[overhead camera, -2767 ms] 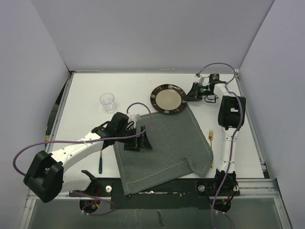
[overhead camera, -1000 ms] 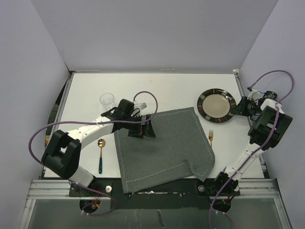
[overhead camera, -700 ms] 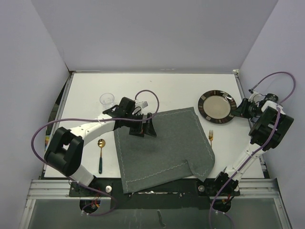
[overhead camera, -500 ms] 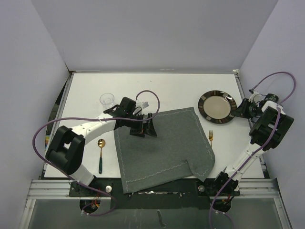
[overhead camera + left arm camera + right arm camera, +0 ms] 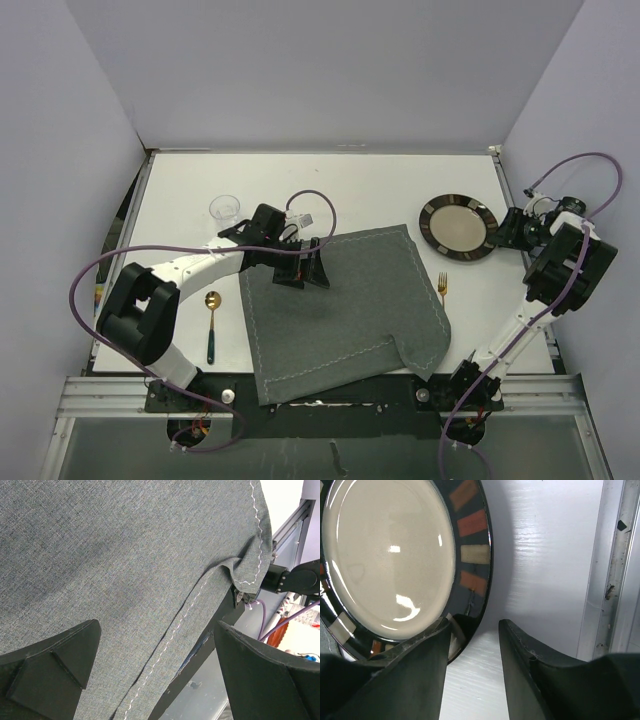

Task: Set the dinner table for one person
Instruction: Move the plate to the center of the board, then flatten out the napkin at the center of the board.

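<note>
From my console, the white dinner table (image 5: 360,185) fills the workspace, with a dark grey stitched placemat (image 5: 350,300) lying askew across its near middle. The placemat's near right corner is folded over on itself. My left gripper (image 5: 300,270) hangs over the placemat's far left part with its jaws spread wide and nothing between them but cloth (the wrist view shows mostly grey weave and white stitching).

My right gripper (image 5: 505,228) is at the far right, beside the dark-rimmed plate (image 5: 458,226) that lies flat on the table. Its jaws are parted. One finger overlaps the plate's rim and bare tabletop shows in the gap, so I read the plate as released.

A gold fork (image 5: 442,287) lies just right of the placemat. A gold spoon (image 5: 211,325) with a dark handle lies to its left, and a clear glass (image 5: 225,209) stands further back.
</note>
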`<state>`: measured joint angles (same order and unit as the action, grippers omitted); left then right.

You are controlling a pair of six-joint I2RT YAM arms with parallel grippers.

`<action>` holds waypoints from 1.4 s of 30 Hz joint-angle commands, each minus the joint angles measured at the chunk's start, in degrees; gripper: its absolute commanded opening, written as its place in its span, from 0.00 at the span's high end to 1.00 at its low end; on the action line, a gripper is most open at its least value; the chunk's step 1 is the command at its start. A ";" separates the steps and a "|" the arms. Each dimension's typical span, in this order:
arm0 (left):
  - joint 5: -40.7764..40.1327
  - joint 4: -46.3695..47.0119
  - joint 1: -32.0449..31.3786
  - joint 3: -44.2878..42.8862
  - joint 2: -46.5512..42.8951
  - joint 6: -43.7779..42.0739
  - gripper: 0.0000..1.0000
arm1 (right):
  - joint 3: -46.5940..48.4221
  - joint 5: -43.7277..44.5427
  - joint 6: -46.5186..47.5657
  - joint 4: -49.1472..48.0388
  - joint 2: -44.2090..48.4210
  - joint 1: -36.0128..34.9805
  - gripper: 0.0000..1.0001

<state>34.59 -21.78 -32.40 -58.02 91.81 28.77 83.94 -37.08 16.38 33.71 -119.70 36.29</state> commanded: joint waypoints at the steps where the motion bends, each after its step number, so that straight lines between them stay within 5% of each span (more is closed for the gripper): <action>1: 1.18 1.69 0.41 -1.89 0.15 -1.01 0.02 | 2.16 4.28 2.01 -1.55 -0.97 2.79 0.56; 6: -0.13 0.58 0.43 -2.03 -0.93 -1.08 0.02 | 2.71 4.92 3.19 -0.10 0.84 3.45 0.57; 11: -10.20 -10.84 1.97 -3.68 0.01 2.75 0.02 | 3.73 7.47 10.67 4.94 8.63 2.85 0.57; 22: -12.57 -6.32 3.84 -4.52 2.47 3.85 0.02 | 5.87 12.48 24.93 17.21 22.79 -2.94 0.57; 26: -12.97 -5.88 3.88 -5.20 5.43 4.29 0.02 | 9.32 11.80 25.00 25.32 23.64 -13.93 0.64; 29: -13.58 -5.00 4.36 -4.84 7.81 5.41 0.02 | 7.74 15.24 22.11 25.63 23.06 -24.37 0.98; 34: -13.11 -0.93 6.72 -2.46 8.48 7.30 0.02 | 6.85 16.57 17.67 23.15 19.34 -34.61 1.00; 42: -13.27 -0.83 9.01 -4.14 9.93 5.19 0.02 | 10.29 16.08 14.44 21.69 11.75 -40.71 1.00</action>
<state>21.37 -25.54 -24.34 -60.10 100.05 35.11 91.05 -21.58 33.52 56.21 -105.89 -2.83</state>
